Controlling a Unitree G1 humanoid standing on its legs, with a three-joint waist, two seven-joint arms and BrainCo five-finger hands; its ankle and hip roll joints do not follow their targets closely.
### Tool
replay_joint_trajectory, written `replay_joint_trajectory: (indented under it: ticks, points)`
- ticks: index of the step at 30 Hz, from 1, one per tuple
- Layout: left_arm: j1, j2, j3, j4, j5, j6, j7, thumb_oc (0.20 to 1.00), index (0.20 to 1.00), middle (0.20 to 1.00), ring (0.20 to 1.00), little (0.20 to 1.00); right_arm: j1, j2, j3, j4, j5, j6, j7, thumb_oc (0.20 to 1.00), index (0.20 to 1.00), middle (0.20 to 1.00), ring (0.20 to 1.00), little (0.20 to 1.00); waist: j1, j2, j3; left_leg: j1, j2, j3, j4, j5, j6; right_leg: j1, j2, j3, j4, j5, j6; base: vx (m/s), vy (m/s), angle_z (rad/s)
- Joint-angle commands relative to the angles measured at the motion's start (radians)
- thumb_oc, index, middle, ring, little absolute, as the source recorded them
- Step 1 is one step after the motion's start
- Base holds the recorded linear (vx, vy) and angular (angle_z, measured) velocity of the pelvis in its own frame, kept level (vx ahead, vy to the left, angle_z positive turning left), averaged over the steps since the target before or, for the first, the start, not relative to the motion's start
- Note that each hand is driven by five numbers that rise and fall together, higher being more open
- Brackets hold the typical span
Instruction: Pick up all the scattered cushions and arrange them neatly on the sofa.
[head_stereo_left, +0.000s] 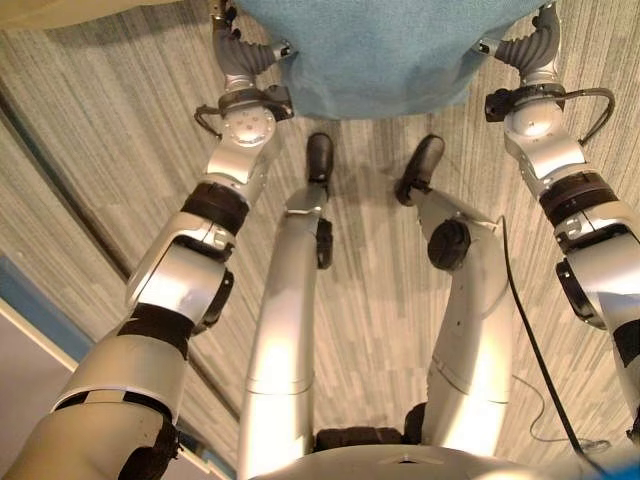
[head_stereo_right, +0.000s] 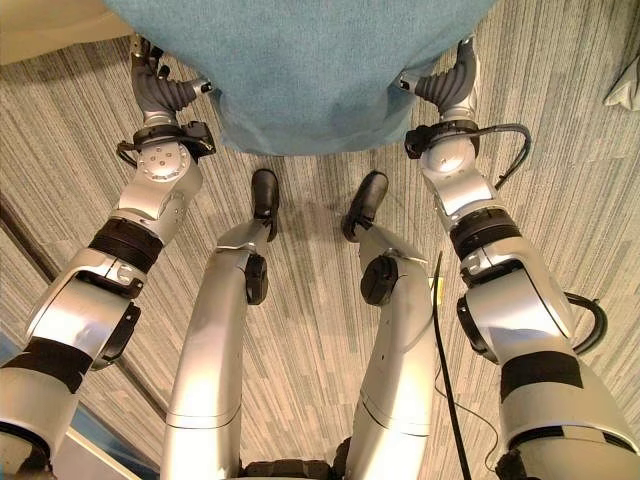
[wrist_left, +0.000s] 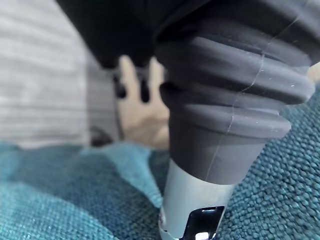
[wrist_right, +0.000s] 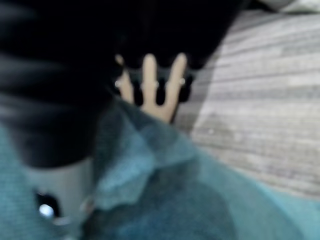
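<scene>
Cushion (head_stereo_right: 300, 70), teal and broad, is carried above the striped floor (head_stereo_left: 120, 120) between both hands, the left hand (head_stereo_right: 160, 90) at one edge, the right hand (head_stereo_right: 445, 85) at the other. Whether their fingers curl into the fabric I cannot tell. Carrying it well probably means keeping both wrists level and the inward squeeze even so it doesn't sag or slip.

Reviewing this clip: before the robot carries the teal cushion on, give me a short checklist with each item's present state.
1. Left hand on the teal cushion: ok, at its left edge.
2. Right hand on the cushion: ok, at its right edge.
3. Finger closure on the fabric: cannot tell, fingers are hidden against the cushion.
4. Cushion off the striped carpet: ok, it appears raised between both hands.
5. Sofa position: cannot tell.
</scene>
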Motion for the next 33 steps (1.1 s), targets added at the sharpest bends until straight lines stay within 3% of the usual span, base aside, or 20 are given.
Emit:
replay_joint_trajectory:
  ticks: [1, 6, 7, 8, 17, 23, 30, 33]
  points:
    - [-0.021, -0.066, 0.013, -0.035, 0.01, -0.06, -0.007, 1.0, 1.0, 1.0, 1.0, 1.0, -0.025, 0.074, 0.075, -0.049, 0.004, -0.061, 0.029, 1.0, 1.0, 1.0, 1.0, 1.0, 0.009, 0.054, -0.036, 0.028, -0.046, -0.092, -0.064, 0.03, -0.019, 0.051, -0.003, 0.029, -0.042, 0.013, 0.15, 0.01, 0.023, -0.05]
    - [-0.074, -0.149, 0.02, -0.041, -0.039, -0.089, -0.011, 1.0, 1.0, 1.0, 1.0, 1.0, -0.113, 0.229, 0.124, -0.045, 0.006, -0.052, 0.059, 1.0, 1.0, 1.0, 1.0, 1.0, 0.026, 0.074, -0.025, 0.025, -0.052, -0.102, -0.071, 0.05, -0.021, 0.051, -0.003, 0.015, -0.045, 0.021, 0.151, 0.0, 0.006, -0.04]
    - [-0.069, -0.169, 0.029, -0.063, -0.053, -0.1, -0.015, 0.523, 0.523, 0.523, 0.523, 0.523, -0.117, 0.255, 0.128, -0.056, 0.003, -0.051, 0.068, 0.2, 0.2, 0.2, 0.2, 0.2, 0.028, 0.076, -0.025, 0.025, -0.053, -0.103, -0.071, 0.052, -0.022, 0.051, -0.002, 0.015, -0.044, 0.021, 0.149, 0.0, 0.0, 0.0]
    - [-0.067, -0.173, 0.034, -0.077, -0.058, -0.11, -0.012, 0.2, 0.2, 0.2, 0.2, 0.2, -0.12, 0.261, 0.13, -0.067, 0.003, -0.054, 0.072, 0.2, 0.2, 0.2, 0.2, 0.2, 0.029, 0.078, -0.026, 0.026, -0.054, -0.106, -0.07, 0.055, -0.023, 0.051, -0.001, 0.014, -0.043, 0.021, 0.148, 0.0, 0.0, 0.0]
    - [0.027, -0.135, 0.078, -0.222, -0.059, -0.156, -0.026, 0.2, 0.2, 0.2, 0.2, 0.2, -0.054, 0.203, 0.058, -0.221, -0.028, -0.085, 0.07, 0.2, 0.2, 0.2, 0.2, 0.2, 0.025, 0.075, -0.052, 0.029, -0.051, -0.102, -0.083, 0.068, -0.031, 0.051, 0.012, 0.005, -0.048, 0.033, 0.144, 0.0, 0.0, 0.0]
    - [0.118, -0.154, 0.097, -0.341, -0.046, -0.174, -0.052, 0.2, 0.2, 0.2, 0.2, 0.2, 0.024, 0.168, 0.0, -0.333, -0.06, -0.098, 0.071, 0.2, 0.2, 0.2, 0.2, 0.2, 0.009, 0.051, -0.133, 0.06, -0.043, -0.066, -0.214, 0.093, -0.029, 0.052, 0.028, 0.003, -0.11, 0.052, 0.156, -0.02, -0.011, 0.03]
    - [0.268, -0.187, 0.117, -0.474, 0.004, -0.175, -0.076, 0.2, 0.2, 0.2, 0.2, 0.2, 0.175, 0.153, -0.081, -0.485, -0.08, -0.119, 0.084, 0.2, 0.2, 0.2, 0.2, 0.2, 0.004, 0.045, -0.143, 0.279, -0.028, -0.072, -0.394, 0.13, -0.038, 0.281, 0.046, -0.029, -0.272, 0.069, 0.156, -0.07, -0.02, 0.0]
    - [0.369, -0.199, 0.113, -0.509, 0.029, -0.17, -0.098, 0.2, 0.2, 0.2, 0.2, 0.2, 0.303, 0.168, -0.106, -0.567, -0.103, -0.129, 0.1, 0.2, 0.2, 0.2, 0.2, 0.2, 0.01, 0.042, -0.15, 0.43, -0.023, -0.085, -0.465, 0.146, -0.047, 0.444, 0.051, -0.051, -0.352, 0.075, 0.155, -0.07, -0.005, 0.07]
